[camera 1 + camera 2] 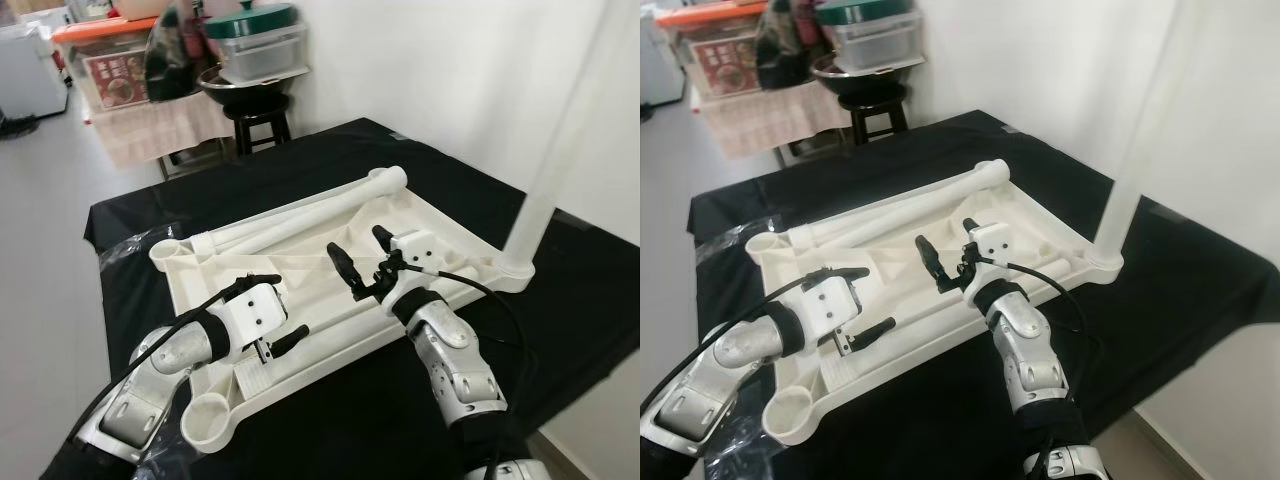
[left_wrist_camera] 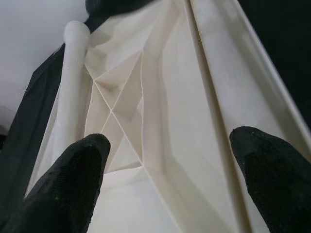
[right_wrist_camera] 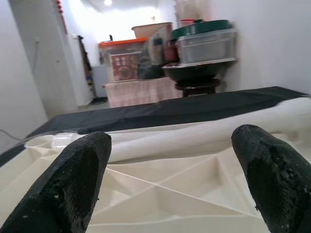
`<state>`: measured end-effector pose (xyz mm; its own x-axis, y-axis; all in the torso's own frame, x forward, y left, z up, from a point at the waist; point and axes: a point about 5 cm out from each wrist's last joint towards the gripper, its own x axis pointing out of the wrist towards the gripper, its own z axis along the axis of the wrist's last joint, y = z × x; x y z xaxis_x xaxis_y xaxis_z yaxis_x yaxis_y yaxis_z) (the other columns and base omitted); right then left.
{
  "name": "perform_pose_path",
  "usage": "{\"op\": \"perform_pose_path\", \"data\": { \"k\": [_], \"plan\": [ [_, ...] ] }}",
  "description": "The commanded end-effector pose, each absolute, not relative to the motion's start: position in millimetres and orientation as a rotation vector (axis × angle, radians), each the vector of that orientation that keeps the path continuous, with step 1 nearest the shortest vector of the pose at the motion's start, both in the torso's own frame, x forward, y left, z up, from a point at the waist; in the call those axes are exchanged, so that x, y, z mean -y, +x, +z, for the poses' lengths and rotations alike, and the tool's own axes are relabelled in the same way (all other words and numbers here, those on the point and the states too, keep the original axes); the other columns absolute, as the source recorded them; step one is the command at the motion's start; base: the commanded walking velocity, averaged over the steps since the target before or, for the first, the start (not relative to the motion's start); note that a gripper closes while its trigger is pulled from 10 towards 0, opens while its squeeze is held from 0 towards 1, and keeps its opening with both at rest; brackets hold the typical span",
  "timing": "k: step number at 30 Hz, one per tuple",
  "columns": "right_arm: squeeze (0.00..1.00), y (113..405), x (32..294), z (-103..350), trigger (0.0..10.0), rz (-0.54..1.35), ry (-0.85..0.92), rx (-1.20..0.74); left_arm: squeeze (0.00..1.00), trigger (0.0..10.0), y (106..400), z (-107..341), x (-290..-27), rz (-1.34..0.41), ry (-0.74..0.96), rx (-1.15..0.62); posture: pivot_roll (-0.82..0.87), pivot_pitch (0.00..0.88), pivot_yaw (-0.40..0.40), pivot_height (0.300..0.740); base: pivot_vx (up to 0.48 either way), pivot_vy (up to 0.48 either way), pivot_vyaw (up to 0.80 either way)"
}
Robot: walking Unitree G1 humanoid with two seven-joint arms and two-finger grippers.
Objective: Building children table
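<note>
A white plastic tabletop (image 1: 440, 225) lies upside down on the black-covered table (image 1: 570, 290), ribbed underside up. One white leg (image 1: 528, 205) stands upright in its right corner socket. Two loose legs (image 1: 300, 215) lie along the far edge. Corner sockets at the near left (image 1: 207, 420) and far left (image 1: 168, 250) stand empty. My left gripper (image 1: 275, 312) is open just above the underside at the near left; the left wrist view shows ribs (image 2: 160, 111) between its fingertips (image 2: 63, 184). My right gripper (image 1: 362, 252) is open over the tabletop's middle, facing the loose legs (image 3: 194, 138).
Beyond the table's far edge stands a black stool (image 1: 258, 115) carrying a dark bowl and a lidded container. Storage boxes (image 1: 110, 60) sit at the back left. Clear plastic wrap (image 1: 125, 250) lies at the table's left edge. A white wall runs along the right.
</note>
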<state>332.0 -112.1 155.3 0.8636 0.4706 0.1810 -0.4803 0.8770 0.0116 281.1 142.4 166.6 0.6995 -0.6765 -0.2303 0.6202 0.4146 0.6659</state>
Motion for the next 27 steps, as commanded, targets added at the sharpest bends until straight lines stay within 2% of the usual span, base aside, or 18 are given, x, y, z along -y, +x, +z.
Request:
{"op": "perform_pose_path", "data": {
  "k": [1, 6, 12, 14, 18, 20, 27],
  "plan": [
    [0.0, 330.8, 109.2, 150.9, 10.0, 0.511, 0.054, 0.155, 0.0, 10.0, 280.3, 170.0, -142.0, -0.839, 0.862, 0.087, -0.1, 0.0, 0.056, 0.74, 0.0, 0.0, -0.8],
    [0.0, 331.4, 108.9, 150.9, 10.0, 0.52, 0.049, 0.153, 0.0, 10.0, 278.8, 181.7, -153.1, -0.906, 1.022, 0.087, -0.09, 0.0, 0.062, 0.74, 0.0, 0.0, -0.8],
    [0.0, 331.1, 108.9, 150.6, 10.0, 0.524, 0.047, 0.151, 0.0, 10.0, 277.5, 186.2, -159.3, -0.933, 1.074, 0.067, -0.1, 0.0, 0.065, 0.74, 0.0, 0.0, -0.8],
    [0.0, 331.3, 110.3, 148.5, 10.0, 0.532, 0.008, 0.139, 0.0, 10.0, 266.1, 196.1, -169.6, -1.045, 1.175, -0.025, -0.1, 0.0, 0.06, 0.74, 0.0, 0.0, 0.0],
    [0.0, 331.8, 111.2, 147.2, 10.0, 0.531, -0.009, 0.131, 0.0, 10.0, 259.4, 197.7, -171.8, -1.101, 1.206, -0.072, -0.1, 0.0, 0.06, 0.74, 0.0, 0.0, 0.0],
    [0.0, 333.5, 113.6, 144.7, 10.0, 0.524, -0.036, 0.112, 0.0, 10.0, 236.2, 191.3, -174.6, -1.264, 1.255, -0.203, -0.1, 0.0, 0.058, 0.74, 0.0, 0.0, 0.0],
    [0.0, 334.1, 115.2, 140.8, 10.0, 0.521, -0.054, 0.088, 0.0, 10.0, 218.0, 187.8, -176.2, -1.379, 1.258, -0.275, -0.09, 0.0, 0.058, 0.74, 0.0, 0.0, 0.0]
  ]
}}
